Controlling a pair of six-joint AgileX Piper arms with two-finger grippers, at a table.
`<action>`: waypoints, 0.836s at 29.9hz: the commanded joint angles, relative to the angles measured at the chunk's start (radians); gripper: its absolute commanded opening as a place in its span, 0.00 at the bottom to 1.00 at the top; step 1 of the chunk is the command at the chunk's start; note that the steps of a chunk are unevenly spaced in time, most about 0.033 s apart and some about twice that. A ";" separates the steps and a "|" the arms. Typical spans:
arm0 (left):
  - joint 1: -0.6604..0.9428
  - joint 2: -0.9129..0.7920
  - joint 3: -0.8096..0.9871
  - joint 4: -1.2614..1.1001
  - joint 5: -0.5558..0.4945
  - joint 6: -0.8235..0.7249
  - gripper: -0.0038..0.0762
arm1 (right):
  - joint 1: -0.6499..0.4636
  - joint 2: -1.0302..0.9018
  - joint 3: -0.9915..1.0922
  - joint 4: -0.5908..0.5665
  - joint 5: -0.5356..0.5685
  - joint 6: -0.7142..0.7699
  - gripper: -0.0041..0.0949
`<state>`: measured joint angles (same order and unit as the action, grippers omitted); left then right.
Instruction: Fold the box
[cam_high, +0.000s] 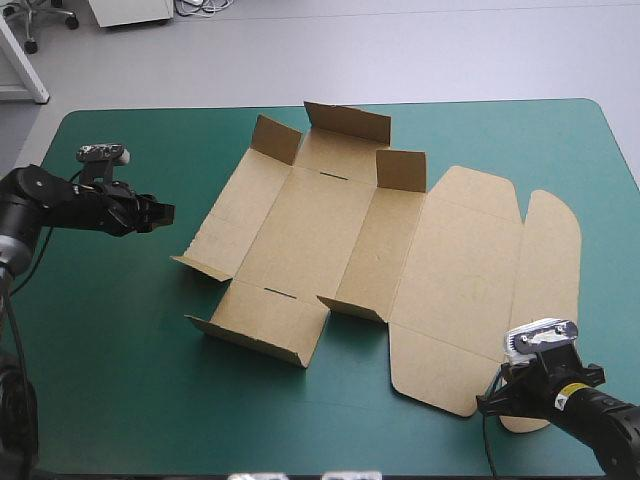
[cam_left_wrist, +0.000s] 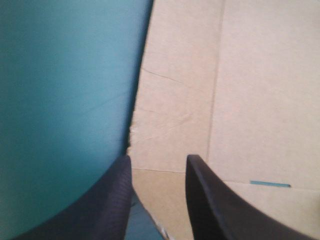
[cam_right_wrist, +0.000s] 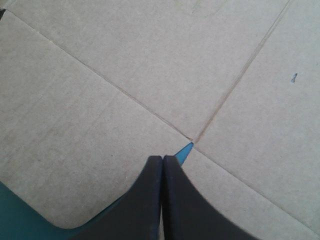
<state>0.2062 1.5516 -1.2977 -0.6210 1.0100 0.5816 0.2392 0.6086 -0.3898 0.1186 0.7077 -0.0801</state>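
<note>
my left claw (cam_left_wrist: 157, 161): fingers apart, box (cam_high: 330, 230) edge just ahead, between them | my right claw (cam_right_wrist: 162, 159): pinched together, tip over the box's flat lid, I reckon

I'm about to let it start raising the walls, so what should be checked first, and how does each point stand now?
1. Left gripper open: ok.
2. Left edge of the box just ahead of that gripper: ok.
3. Right gripper shut, no board between its fingers: ok.
4. Right gripper pressing the lid down: cannot tell.
5. Lid lying flat: ok.
6. Walls raised and tucked: not ok, only the corner flaps stand partly up.
</note>
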 joint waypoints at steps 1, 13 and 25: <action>0.063 0.081 -0.063 -0.263 0.113 0.218 0.38 | -0.006 -0.001 -0.035 0.031 -0.039 -0.034 0.02; 0.064 0.443 -0.371 -0.233 0.292 0.259 0.38 | -0.006 -0.001 -0.035 0.064 -0.036 -0.068 0.02; 0.038 0.521 -0.463 -0.252 0.292 0.235 0.38 | -0.006 -0.001 -0.035 0.049 -0.036 -0.068 0.02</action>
<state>0.2629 2.1290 -1.7278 -0.7992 1.2030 0.8263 0.2392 0.6086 -0.3898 0.1739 0.7145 -0.1387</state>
